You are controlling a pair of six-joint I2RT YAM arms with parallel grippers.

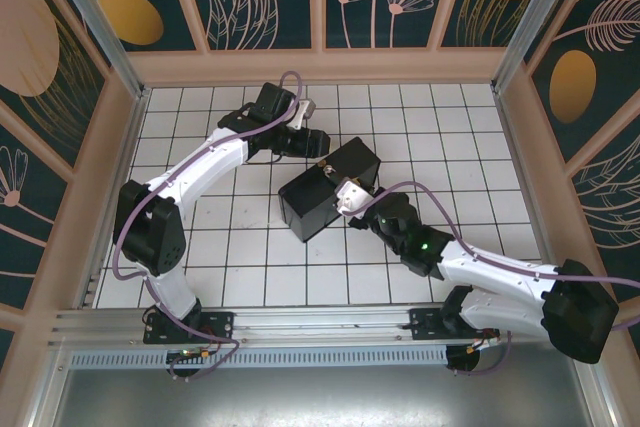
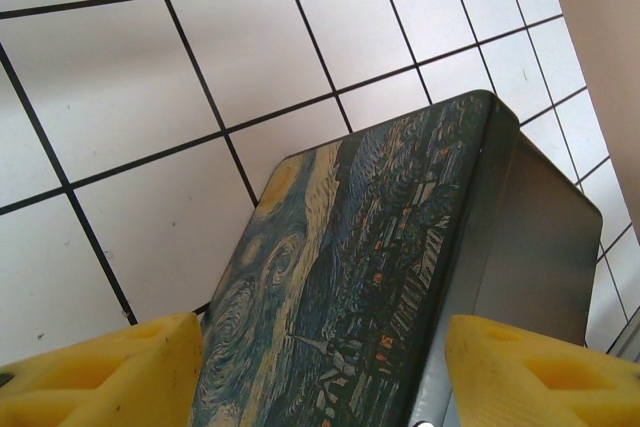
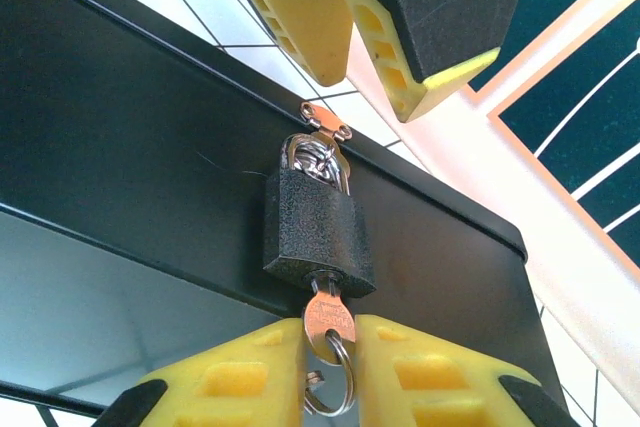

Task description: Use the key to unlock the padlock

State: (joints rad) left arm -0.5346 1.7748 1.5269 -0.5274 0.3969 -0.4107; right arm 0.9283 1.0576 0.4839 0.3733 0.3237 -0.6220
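Observation:
The padlock (image 3: 318, 232), small with a dark body, hangs by its silver shackle from a copper hasp (image 3: 325, 124) on the front of the dark box (image 3: 130, 127). The key (image 3: 328, 319) is in the lock's underside, its ring dangling below. My right gripper (image 3: 330, 372) is shut on the key's head and sits at the box's near right side (image 1: 352, 199). My left gripper (image 2: 322, 372) stands open over the box's Starry Night lid (image 2: 370, 247), at the far edge of the box (image 1: 310, 209). I cannot tell whether its fingers (image 3: 300, 17) touch the lid.
The box stands mid-table on the white gridded surface (image 1: 240, 267). A wooden rail and patterned walls (image 1: 320, 65) enclose the table on three sides. The right arm's cable (image 1: 500, 262) loops beside it.

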